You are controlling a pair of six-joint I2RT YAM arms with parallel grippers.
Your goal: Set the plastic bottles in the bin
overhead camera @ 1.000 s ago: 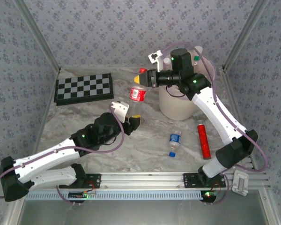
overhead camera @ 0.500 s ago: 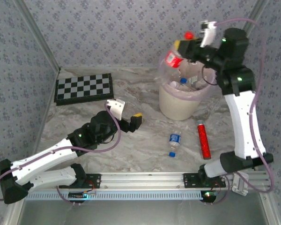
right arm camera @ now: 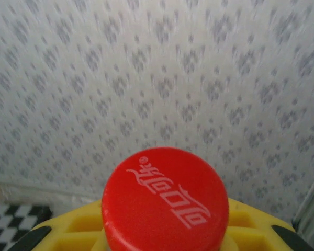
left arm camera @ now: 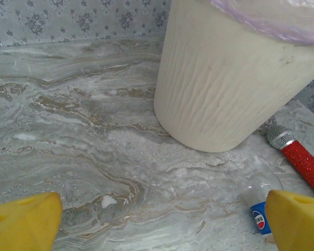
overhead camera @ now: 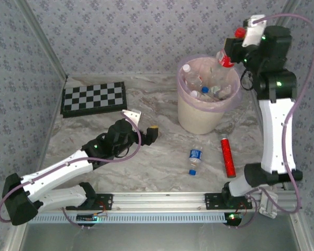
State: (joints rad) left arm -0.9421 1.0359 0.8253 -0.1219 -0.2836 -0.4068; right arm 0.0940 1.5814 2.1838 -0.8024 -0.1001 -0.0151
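Right arm has swung up and across since a second ago: then over the bin's left rim, now standing tall at its far right side. Right hand (overhead camera: 233,45) is clamped on the red-capped bottle (overhead camera: 225,56), which hangs tilted above the far right rim of the bin (overhead camera: 199,119), not touching it. Right wrist view: the red cap (right arm camera: 165,198) with white script sits between the yellow fingers (right arm camera: 68,230), patterned wall behind.

Left arm has barely shifted. Left hand (overhead camera: 150,133) is well above the table (overhead camera: 162,99), left of the bin. Its yellow fingertips (left arm camera: 22,222) stand wide apart at the bottom corners of the wrist view, nothing between them but marbled table.

Bin: cream, tapered, upright, with a pink liner (overhead camera: 181,83) over its rim. Several bottles (overhead camera: 199,82) are piled inside.

One blue-labelled bottle (overhead camera: 195,158) lies on its side on the table in front of the bin, blue cap toward the arm bases. It is partly hidden behind the right fingertip in the left wrist view (left arm camera: 258,215).

Slim red cylinder (overhead camera: 228,157) lies just right of that bottle, apart from it. Checkerboard (overhead camera: 94,98) lies flat at the far left.
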